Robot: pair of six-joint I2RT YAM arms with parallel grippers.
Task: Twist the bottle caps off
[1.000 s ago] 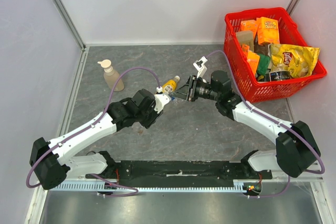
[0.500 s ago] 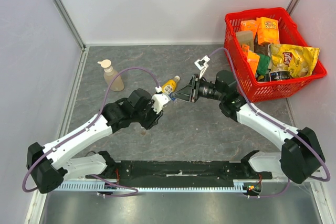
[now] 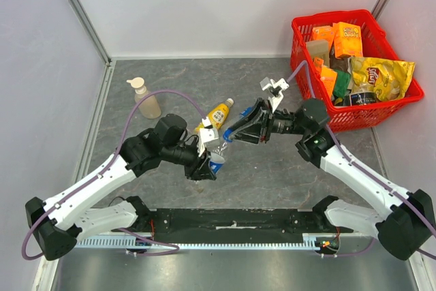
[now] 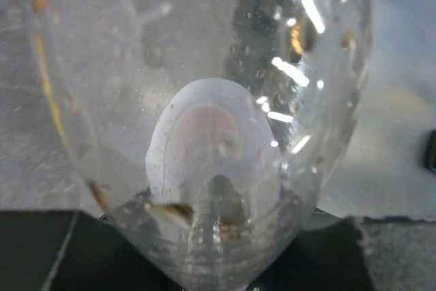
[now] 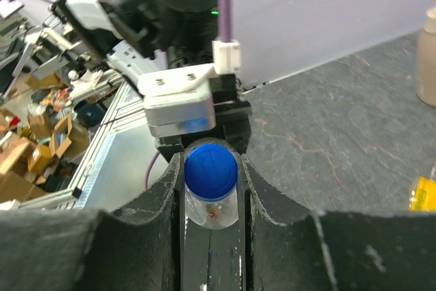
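A clear bottle point(image 3: 219, 152) with a blue label hangs above the table between both arms. My left gripper point(image 3: 210, 162) is shut on its body; the bottle's clear wall point(image 4: 204, 100) fills the left wrist view with the fingers showing at the bottom. My right gripper point(image 3: 231, 135) is shut on the bottle's blue cap point(image 5: 211, 166), one finger pressed against each side of it. The cap sits on the bottle's neck. A bottle of yellow-orange juice point(image 3: 218, 112) with a white cap lies on the table just behind the grippers, touched by neither.
A beige pump-top soap bottle point(image 3: 145, 97) stands at the back left. A red basket point(image 3: 306, 73) full of snack packs sits at the back right. The left arm's wrist point(image 5: 180, 103) looms close behind the cap in the right wrist view.
Both grippers have moved toward the near edge, away from the juice bottle, carrying the clear bottle between them. Its blue label now shows in the top view.
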